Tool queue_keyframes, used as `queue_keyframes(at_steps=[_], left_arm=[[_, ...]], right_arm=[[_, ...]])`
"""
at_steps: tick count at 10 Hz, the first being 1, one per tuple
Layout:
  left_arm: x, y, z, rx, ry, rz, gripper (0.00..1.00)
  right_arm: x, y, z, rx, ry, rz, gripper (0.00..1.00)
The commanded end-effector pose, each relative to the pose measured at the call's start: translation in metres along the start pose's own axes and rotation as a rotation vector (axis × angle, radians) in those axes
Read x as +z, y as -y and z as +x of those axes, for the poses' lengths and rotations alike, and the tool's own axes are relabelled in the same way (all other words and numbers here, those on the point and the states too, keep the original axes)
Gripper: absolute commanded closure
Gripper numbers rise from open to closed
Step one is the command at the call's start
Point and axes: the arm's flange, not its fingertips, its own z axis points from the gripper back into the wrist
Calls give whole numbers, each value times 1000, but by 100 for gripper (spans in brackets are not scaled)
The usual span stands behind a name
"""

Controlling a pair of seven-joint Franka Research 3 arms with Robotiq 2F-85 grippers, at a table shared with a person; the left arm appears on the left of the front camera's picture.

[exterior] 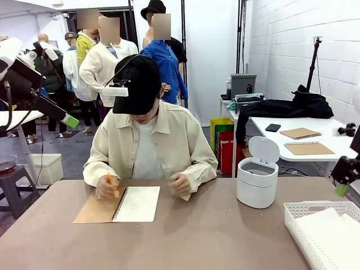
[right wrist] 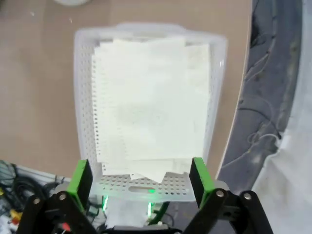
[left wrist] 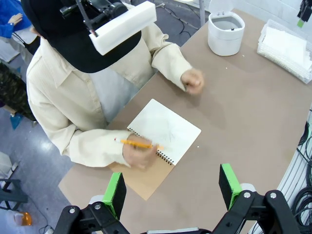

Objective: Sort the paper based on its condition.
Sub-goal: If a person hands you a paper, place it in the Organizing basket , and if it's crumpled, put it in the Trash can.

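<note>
Hovering our right gripper (right wrist: 141, 178), jaws spread and empty, over the basket (right wrist: 83, 97); loose paper (right wrist: 151, 102) could snag if we descend.

White paper sheets (right wrist: 151, 102) are lying flat in a loose, overlapping stack inside the white basket (right wrist: 83, 97), punched edges showing along one side; the sheets are looking uncrumpled, perhaps faintly marked.

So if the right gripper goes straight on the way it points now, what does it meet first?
Most likely the loose paper sheets lying in the white basket. The right gripper is open and points down at them, nothing between; it hangs a short way above them.
</note>
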Motion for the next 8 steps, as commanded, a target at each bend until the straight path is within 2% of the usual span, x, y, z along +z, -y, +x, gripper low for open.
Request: queue_keyframes(at_steps=[1, 4, 5, 8], left_arm=[[0, 0, 1, 3, 4, -3, 0], [0, 0, 1, 3, 4, -3, 0], [0, 0, 1, 3, 4, -3, 0], [0, 0, 1, 3, 4, -3, 0]], right_arm=[[21, -4, 0, 5, 62, -50, 0], [52, -14, 7, 61, 204, 2, 0], [45, -7, 3, 32, 111, -25, 0], [45, -7, 3, 32, 111, -25, 0]])
